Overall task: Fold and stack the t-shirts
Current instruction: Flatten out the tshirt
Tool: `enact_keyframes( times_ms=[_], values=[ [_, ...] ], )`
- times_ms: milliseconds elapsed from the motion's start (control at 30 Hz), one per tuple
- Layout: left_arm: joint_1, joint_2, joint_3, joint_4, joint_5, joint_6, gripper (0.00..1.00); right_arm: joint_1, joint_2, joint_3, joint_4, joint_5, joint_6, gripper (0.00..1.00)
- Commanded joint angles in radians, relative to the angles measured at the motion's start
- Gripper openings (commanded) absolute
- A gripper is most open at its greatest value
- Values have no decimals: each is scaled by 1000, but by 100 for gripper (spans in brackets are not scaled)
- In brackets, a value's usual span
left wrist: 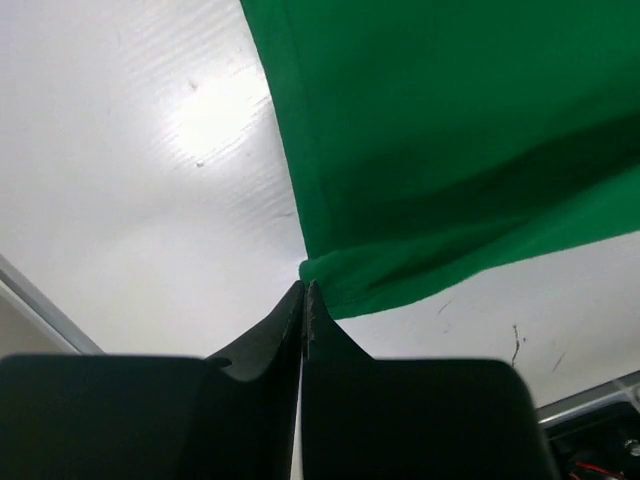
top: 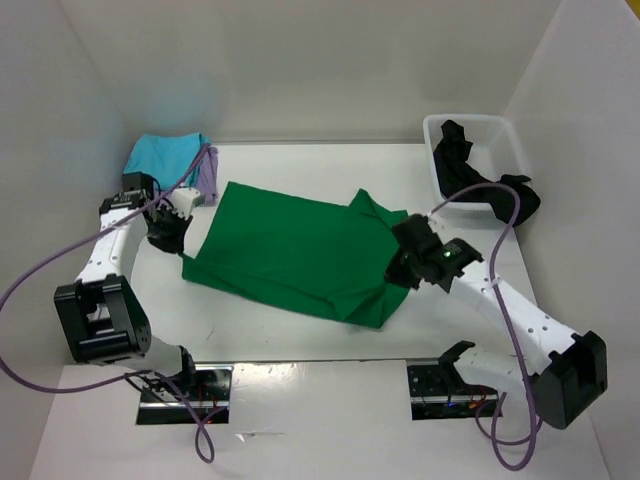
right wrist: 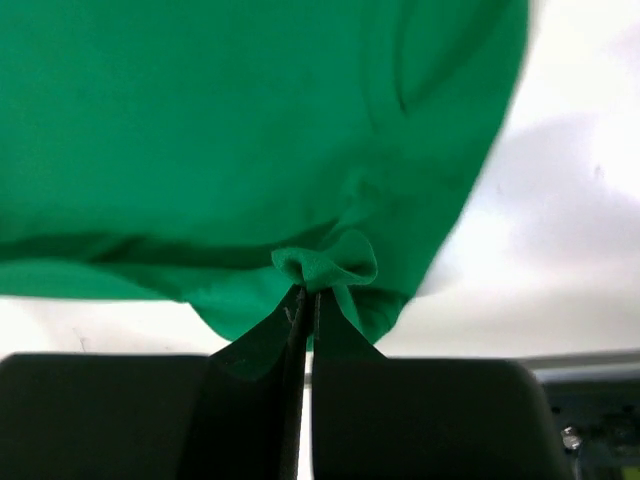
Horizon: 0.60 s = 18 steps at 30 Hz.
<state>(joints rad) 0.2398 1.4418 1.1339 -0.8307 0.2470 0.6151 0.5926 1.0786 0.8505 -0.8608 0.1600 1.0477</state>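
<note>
ringed by plain white walls (top: 300, 60), the white desk (top: 300, 160) bears the green t-shirt (top: 290, 250) spread out, left pincer (left wrist: 305, 290) clenched on its corner, right pincer (right wrist: 305, 292) clenched on its bunched edge, turquoise t-shirt (top: 165, 155) with lavender t-shirt (top: 210, 175) far left, black t-shirt (top: 455, 150) in the bin (top: 505, 135).

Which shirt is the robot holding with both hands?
The green shirt, spread in the middle: left gripper and right gripper pinch it. The blue shirt and purple shirt lie far left, the black shirt in the bin.
</note>
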Motion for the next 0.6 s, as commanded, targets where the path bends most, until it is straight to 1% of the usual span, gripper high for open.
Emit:
enact_keyframes(
  times_ms=[0, 33, 67, 100, 133, 167, 200, 233, 300, 333, 367, 467, 500, 533, 567],
  values=[
    [0, 35, 85, 21, 80, -57, 0, -104, 7, 145, 86, 44, -166, 0],
    [-10, 54, 181, 21, 93, -67, 0, -181, 67, 194, 107, 17, -233, 0],
    [-19, 107, 258, 21, 94, -109, 0, -344, 116, 341, 108, -49, -359, 0],
    [-19, 139, 353, 21, 104, -138, 0, -406, 174, 446, 108, -75, -408, 0],
    [-19, 170, 460, 9, 104, -175, 0, -442, 304, 704, 71, -89, -446, 0],
    [-19, 216, 686, 8, 135, -254, 0, -454, 364, 852, 45, -61, -497, 0],
    [-5, 227, 790, 22, 155, -294, 0, -455, 416, 1001, 16, -36, -518, 0],
    [7, 227, 932, 75, 170, -361, 0, -441, 513, 1296, -51, 22, -531, 0],
    [7, 191, 989, 139, 182, -376, 0, -430, 599, 1566, -136, 64, -551, 0],
    [-2, 160, 998, 156, 192, -376, 0, -421, 659, 1745, -202, 81, -551, 0],
    [-11, 149, 998, 165, 192, -361, 0, -421, 659, 1756, -202, 91, -551, 0],
    [-23, 111, 911, 156, 253, -341, 0, -409, 577, 1549, -144, 92, -551, 0],
    [-23, 97, 864, 166, 253, -316, 0, -398, 551, 1398, -123, 104, -542, 0],
    [-23, 62, 755, 180, 253, -307, 0, -386, 516, 1310, -94, 104, -523, 0],
    [-23, 45, 701, 205, 253, -307, 0, -386, 426, 1214, -7, 104, -514, 0]
  ],
)
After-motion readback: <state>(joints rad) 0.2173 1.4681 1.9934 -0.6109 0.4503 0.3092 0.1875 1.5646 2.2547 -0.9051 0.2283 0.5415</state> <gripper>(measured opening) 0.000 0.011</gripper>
